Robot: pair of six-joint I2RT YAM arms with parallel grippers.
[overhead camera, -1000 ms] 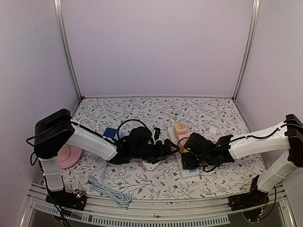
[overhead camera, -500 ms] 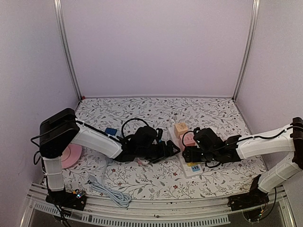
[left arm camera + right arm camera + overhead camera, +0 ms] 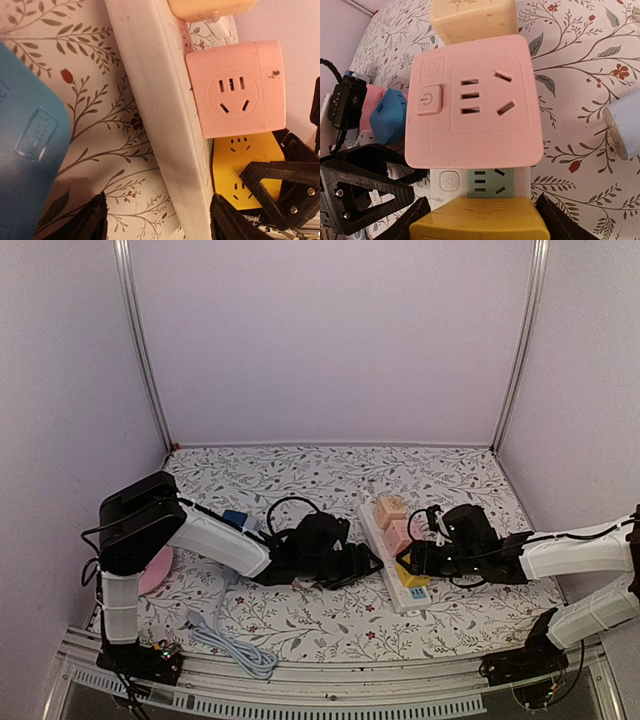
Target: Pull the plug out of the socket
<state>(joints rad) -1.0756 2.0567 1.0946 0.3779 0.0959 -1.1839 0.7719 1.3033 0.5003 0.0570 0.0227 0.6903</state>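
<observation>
Power strip [image 3: 404, 597] lies hemmed between left gripper [image 3: 370, 562] and right gripper [image 3: 409, 568].

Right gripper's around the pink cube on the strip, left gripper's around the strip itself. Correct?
No: the right gripper straddles the yellow cube, not the pink cube beside it, per the right wrist view. Left gripper is around the strip, as said.

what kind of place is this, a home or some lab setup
Most likely a robot test booth, not a home: plain walls on metal frame posts box in a floral-cloth table, a left arm and right arm are bolted at its near edge, and a power strip with cube adapters lies between them.
</observation>
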